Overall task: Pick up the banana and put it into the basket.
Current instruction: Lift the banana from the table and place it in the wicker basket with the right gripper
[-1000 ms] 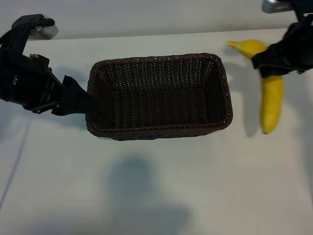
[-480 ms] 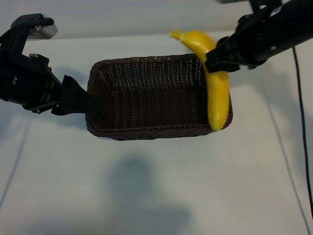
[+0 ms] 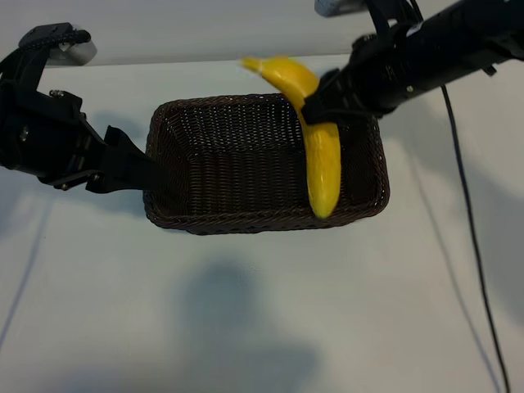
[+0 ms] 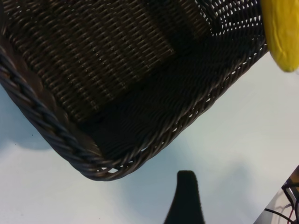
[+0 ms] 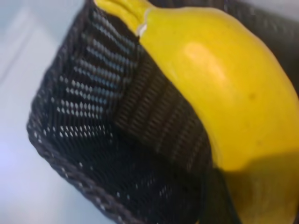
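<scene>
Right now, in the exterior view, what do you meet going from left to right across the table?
Left arm's tool at the basket's left end → dark-brown wicker basket → banana, held over the basket's right part → right arm's tool, gripping the banana → black cable trailing down the table.

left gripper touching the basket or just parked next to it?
Cannot tell. In the exterior view the left gripper meets the basket at its left wall with no visible gap; the left wrist view shows one fingertip clear of the rim.
</scene>
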